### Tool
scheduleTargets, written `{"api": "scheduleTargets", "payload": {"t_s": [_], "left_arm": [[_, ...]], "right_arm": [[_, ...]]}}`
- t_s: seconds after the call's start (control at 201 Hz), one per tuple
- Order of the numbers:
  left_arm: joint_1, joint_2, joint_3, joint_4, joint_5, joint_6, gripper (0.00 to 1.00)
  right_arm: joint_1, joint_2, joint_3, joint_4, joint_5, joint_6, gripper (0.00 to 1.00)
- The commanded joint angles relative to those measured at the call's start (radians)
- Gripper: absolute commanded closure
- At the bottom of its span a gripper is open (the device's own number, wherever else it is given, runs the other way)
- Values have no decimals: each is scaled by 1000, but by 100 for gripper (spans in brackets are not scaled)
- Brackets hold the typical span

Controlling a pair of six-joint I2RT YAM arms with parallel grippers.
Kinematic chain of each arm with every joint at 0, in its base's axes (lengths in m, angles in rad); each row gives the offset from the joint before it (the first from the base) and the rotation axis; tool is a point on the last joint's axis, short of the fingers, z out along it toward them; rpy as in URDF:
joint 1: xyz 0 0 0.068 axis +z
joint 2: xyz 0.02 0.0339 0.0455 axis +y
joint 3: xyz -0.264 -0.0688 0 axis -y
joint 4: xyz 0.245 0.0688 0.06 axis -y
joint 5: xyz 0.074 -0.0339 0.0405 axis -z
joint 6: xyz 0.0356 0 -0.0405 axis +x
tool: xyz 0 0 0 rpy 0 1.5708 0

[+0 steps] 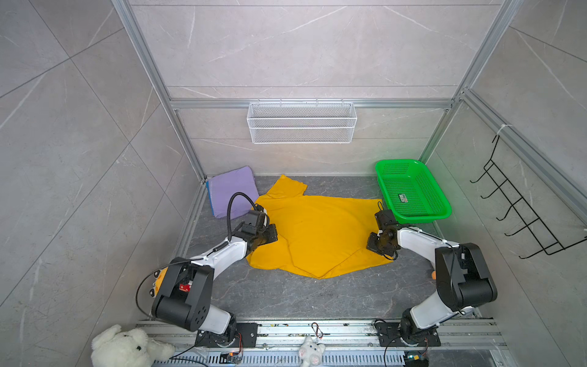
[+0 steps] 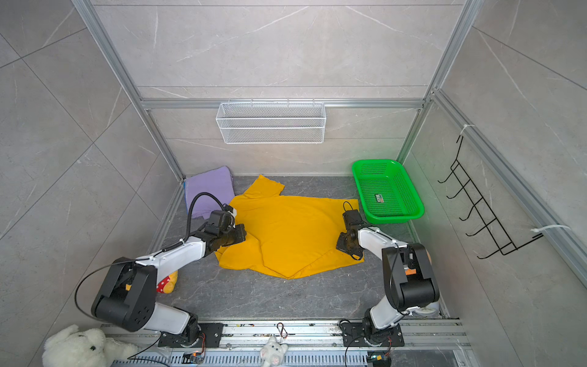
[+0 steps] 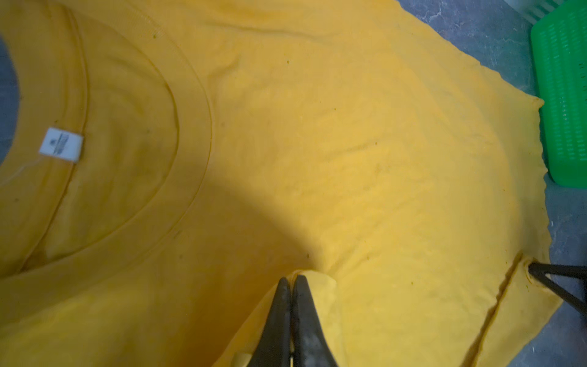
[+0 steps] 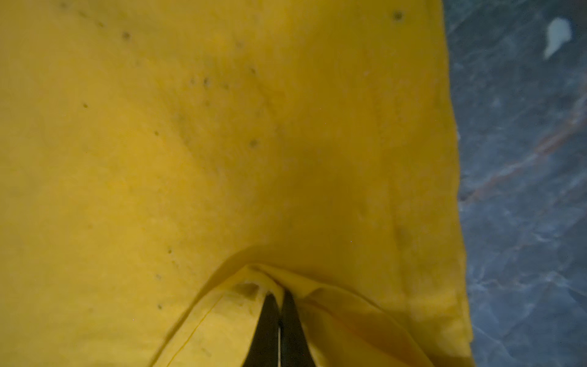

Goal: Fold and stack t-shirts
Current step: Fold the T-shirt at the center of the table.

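While flat, yellow t-shirt, collar leftward.

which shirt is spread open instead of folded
The mustard-yellow t-shirt, spread out mid-table, pinched by the left gripper and right gripper. The lavender t-shirt lies folded at the far left corner, over a blue one barely showing.

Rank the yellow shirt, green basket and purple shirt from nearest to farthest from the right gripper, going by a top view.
1. yellow shirt: its right edge is pinched in the shut right gripper.
2. green basket: just beyond the gripper, in the far right corner.
3. purple shirt: folded in the far left corner, on the opposite side.
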Motion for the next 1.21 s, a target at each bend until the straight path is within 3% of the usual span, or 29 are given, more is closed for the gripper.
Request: {"api": "scheduleTargets", "payload": {"t_s": [0.0,0.184,0.423,0.717,0.971,1.2], "left_arm": [[3,50,20,78,-38,-45,100],[-2,35,-56,60,-147,-111,100],[-47,76,-70,94,-123,-133,100],[-52,154,123,86,-159,-90,100],[-52,202,141,79,-173,-104,100],[-47,303,200,85,-171,-89,100]], "right_arm": [[16,72,69,-21,59,38,100],[54,208,198,-79,165,12,100],[50,336,398,-149,197,-9,100],[42,385,568,-172,57,-167,100],[49,714,983,-381,-26,-192,100],[55,859,1236,-505,-32,-207,100]]}}
